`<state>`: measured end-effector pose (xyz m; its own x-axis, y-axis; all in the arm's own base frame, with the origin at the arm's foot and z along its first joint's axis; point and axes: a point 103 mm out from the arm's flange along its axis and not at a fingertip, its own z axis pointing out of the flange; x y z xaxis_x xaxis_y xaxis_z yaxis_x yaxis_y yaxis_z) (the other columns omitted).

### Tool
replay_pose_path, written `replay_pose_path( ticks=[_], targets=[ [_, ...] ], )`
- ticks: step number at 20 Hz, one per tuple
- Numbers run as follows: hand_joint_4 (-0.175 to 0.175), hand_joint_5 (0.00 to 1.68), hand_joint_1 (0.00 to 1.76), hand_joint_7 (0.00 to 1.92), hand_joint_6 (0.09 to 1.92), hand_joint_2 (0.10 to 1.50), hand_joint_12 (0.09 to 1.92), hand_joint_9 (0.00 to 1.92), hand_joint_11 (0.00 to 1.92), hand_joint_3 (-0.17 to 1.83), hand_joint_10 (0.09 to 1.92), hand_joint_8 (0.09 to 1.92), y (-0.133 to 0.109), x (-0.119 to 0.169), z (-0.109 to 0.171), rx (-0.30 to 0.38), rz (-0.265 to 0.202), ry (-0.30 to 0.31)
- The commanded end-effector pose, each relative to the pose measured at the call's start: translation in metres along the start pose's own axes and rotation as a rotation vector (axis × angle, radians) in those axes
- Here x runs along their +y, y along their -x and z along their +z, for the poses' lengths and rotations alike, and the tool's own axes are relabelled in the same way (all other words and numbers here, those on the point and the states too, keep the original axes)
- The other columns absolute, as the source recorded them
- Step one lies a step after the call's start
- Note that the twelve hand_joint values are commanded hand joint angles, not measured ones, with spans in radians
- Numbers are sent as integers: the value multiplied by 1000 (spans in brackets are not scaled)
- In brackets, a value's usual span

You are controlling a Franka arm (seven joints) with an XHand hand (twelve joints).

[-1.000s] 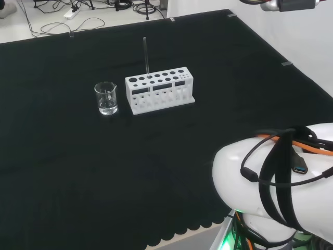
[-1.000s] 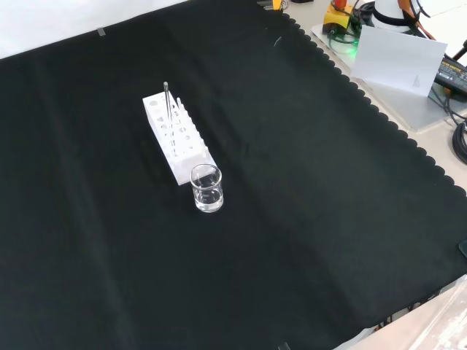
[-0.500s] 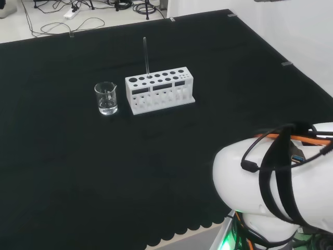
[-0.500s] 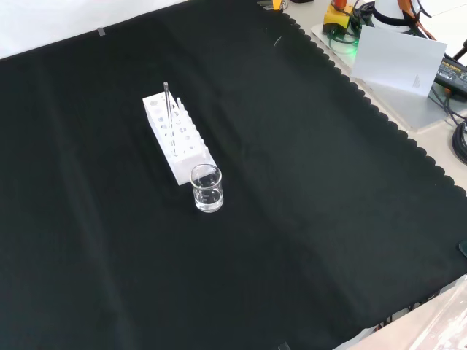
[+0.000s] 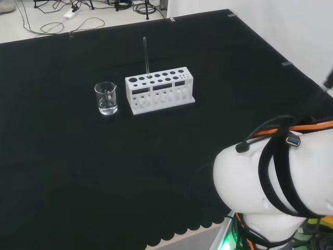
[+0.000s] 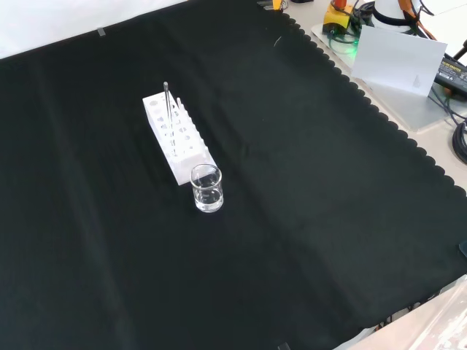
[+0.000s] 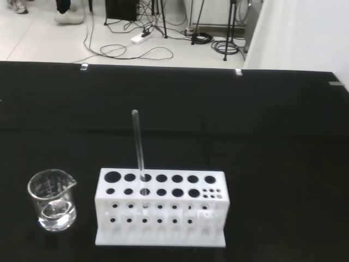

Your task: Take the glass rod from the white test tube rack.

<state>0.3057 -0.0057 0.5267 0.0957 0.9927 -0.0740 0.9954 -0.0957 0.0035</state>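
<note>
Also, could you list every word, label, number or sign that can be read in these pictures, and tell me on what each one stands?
None can be read.
White test tube rack: no print.
Glass rod: no marks.
Beaker: any scale marks cannot be made out.
Black cloth: plain.
White sheet at the front view's top right: a small grey mark, too small to read.

You can't tell how deep the glass rod (image 7: 138, 145) sits, since the white test tube rack (image 7: 161, 210) hides its lower end.
</note>
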Motion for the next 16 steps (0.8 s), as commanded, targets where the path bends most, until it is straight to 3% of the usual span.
replay_pose_path(
  ticks=[1,16],
  targets=[
    [-148,210,614,120,87,918,1372,365,354,528,842,825,-44,56,0,14,-76,30],
    [-153,238,634,184,87,914,1364,421,364,535,847,836,-80,141,60,40,-188,-20]
  ],
)
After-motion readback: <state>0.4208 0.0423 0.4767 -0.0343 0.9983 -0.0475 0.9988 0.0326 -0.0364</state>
